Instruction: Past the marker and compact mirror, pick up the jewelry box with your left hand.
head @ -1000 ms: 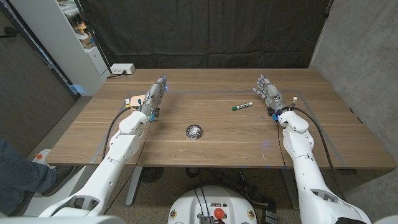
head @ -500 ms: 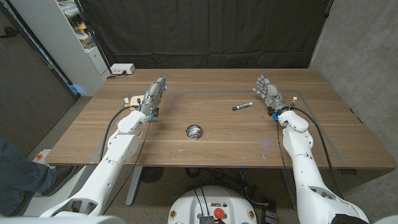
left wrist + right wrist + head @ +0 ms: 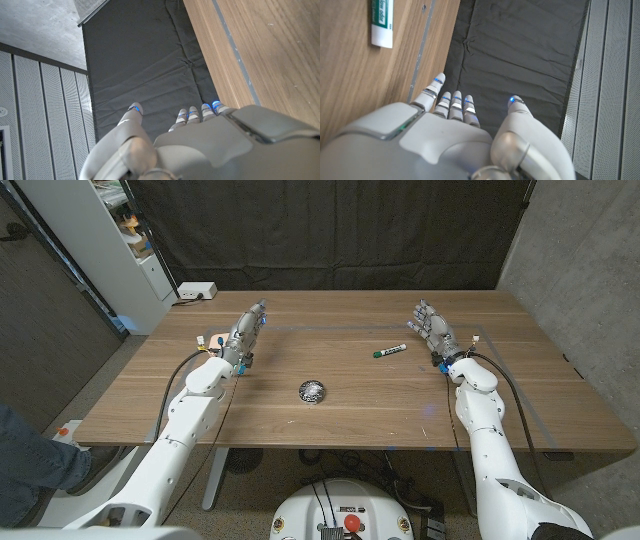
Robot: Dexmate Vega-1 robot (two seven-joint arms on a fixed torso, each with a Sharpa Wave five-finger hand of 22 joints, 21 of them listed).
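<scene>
Hiding jewelry box (image 3: 207, 341), left hand (image 3: 244, 336), marker (image 3: 389, 351)

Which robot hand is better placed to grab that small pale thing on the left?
Left. The left robot hand is beside the small pale thing; the right robot hand is far across.

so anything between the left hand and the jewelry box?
Nothing visible. The jewelry box sits right beside the left hand, on its outer side; compact mirror and marker lie on the other side.

I log: table (image 3: 350, 405), matt wood grain; compact mirror (image 3: 311, 391), glossy metal; marker (image 3: 389, 351), smooth plastic; backdrop (image 3: 330, 230), matt black cloth.
</scene>
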